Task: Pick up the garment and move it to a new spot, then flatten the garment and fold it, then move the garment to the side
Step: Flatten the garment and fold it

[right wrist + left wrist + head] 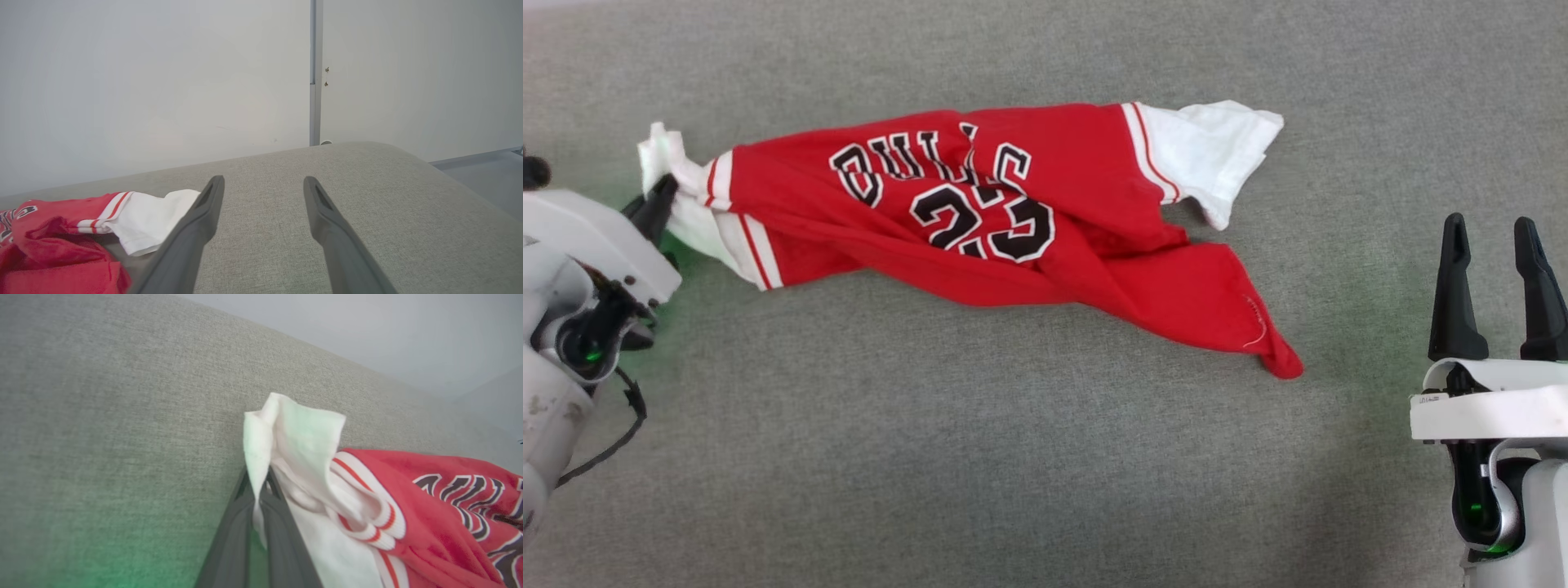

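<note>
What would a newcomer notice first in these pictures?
A red jersey with black-and-white lettering lies crumpled across the grey fabric surface. The left pincer is shut on its white sleeve at the left end; the right pincer stands open at the lower right, clear of it.

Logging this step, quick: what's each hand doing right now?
Left hand: closed on the garment, pinching its white sleeve.
Right hand: open, holding nothing, clear of the garment.

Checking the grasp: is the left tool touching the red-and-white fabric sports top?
Touching. Left wrist view: left tool pinches the white sleeve of the red-and-white fabric sports top.
</note>
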Controlling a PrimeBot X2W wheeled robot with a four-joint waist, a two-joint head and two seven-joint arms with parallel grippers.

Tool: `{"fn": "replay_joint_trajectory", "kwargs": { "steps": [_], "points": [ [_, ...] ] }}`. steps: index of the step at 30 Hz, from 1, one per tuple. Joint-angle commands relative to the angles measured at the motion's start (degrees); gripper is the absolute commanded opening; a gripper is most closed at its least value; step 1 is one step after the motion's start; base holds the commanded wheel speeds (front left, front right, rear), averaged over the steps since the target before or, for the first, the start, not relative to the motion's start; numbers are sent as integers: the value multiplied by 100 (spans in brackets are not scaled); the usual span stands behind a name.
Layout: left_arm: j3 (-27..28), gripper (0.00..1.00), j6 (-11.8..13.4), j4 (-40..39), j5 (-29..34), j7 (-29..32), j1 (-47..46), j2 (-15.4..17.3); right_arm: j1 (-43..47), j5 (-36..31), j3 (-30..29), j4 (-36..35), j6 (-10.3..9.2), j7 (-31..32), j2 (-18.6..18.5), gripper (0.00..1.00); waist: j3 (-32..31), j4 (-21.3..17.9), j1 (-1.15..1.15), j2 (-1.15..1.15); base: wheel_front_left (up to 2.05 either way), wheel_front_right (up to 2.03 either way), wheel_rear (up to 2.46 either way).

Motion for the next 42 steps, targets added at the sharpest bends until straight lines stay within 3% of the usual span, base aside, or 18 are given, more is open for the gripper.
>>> {"fn": "replay_joint_trajectory", "kwargs": {
  "steps": [1,10,15,17,20,25,30,35,36,42],
  "points": [
    [42,100,16,52,-37,-77,101,29,-10,-60,29,-2,-8,-28,-38,100,-41,32,0,0,0,0,0],
    [114,100,15,-339,193,-805,325,321,69,-119,186,72,-8,-28,-175,100,-325,246,0,0,0,0,0],
    [153,100,15,-880,675,-1111,581,433,150,-173,409,138,-8,-28,-373,100,-523,387,0,0,0,0,0],
    [461,100,19,-1066,1089,-1135,615,426,179,-205,512,159,-8,-28,-482,100,-578,454,0,0,0,0,0],
    [1255,100,261,-1563,2004,-1122,1071,178,217,-244,663,207,-8,-28,-685,100,-632,548,0,0,0,0,0],
    [2734,100,889,-3022,3690,-1126,2362,-376,232,-295,976,271,-8,5,-1079,100,-681,727,0,0,0,0,0],
    [3611,100,1328,-4377,5197,-1127,3760,-1028,75,-291,1493,219,-8,286,-1677,100,-664,923,0,0,0,0,0],
    [4158,100,1388,-5122,6182,-1127,4724,-1651,-134,-81,2190,58,-8,811,-2526,100,-615,1147,0,0,0,0,0],
    [4158,100,1388,-5122,6182,-1127,4724,-1651,-134,-81,2190,58,-8,811,-2526,100,-615,1147,0,0,0,0,0],
    [4628,100,1156,-5524,6760,-1127,5253,-2312,-708,513,3205,-201,-8,1608,-3771,100,-423,1437,0,0,0,0,0]
  ]
}}
